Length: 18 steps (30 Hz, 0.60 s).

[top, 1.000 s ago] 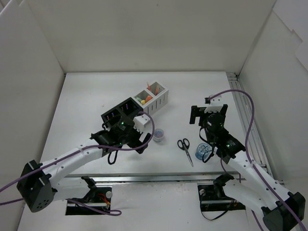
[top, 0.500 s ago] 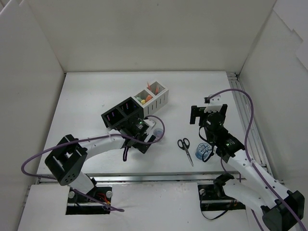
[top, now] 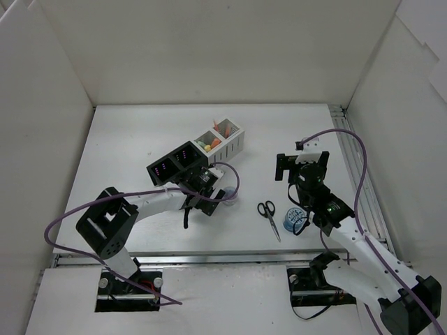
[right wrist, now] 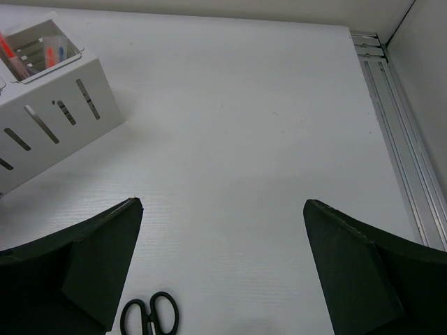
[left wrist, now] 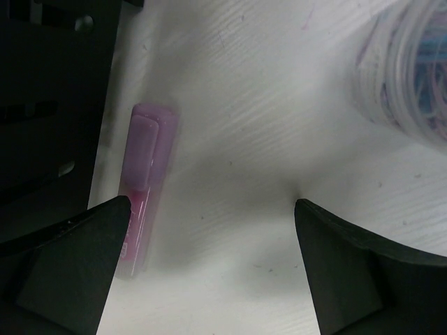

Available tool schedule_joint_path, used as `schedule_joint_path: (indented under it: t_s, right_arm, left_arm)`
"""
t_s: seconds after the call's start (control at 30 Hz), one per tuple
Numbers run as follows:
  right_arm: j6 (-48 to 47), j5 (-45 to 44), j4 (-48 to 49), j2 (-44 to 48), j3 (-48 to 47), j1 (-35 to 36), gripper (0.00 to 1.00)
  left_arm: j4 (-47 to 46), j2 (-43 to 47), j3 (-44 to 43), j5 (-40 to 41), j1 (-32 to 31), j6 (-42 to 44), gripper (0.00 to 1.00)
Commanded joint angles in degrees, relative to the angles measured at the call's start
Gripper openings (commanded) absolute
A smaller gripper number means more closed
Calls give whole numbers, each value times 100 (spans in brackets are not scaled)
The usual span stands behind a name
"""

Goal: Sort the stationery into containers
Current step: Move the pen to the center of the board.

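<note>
The left hand (left wrist: 209, 213) hangs released, fingers spread, low over the surface (top: 126, 139) just in front of the black end of the organiser row (top: 183, 155). A pink marker (left wrist: 143, 178) lies flat just beside that black end, near the hand's left finger. The small round tub (left wrist: 412, 63) sits just right of the marker. Further right of the organiser lie black-handled scissors (top: 268, 213), then a blue tape roll (top: 292, 222). The right hand (right wrist: 223, 204), also spread and empty, hovers right of the organiser's white end.

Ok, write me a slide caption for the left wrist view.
Open left gripper low over the table, with a pink marker and a round tub beneath it.
</note>
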<state>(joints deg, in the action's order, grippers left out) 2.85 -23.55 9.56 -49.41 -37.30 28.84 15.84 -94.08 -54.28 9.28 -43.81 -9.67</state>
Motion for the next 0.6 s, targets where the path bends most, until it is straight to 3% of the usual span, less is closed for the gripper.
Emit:
schedule_joint_path:
  t_s: [0.0, 0.57]
  right_arm:
    - [-83, -159, 327, -43, -287, -28, 98]
    - [-153, -203, 371, -43, -260, -45, 98]
  left_arm:
    - [-89, -49, -241, -66, 75, -44, 99]
    - [157, -435, -373, -286, 347, -272, 99]
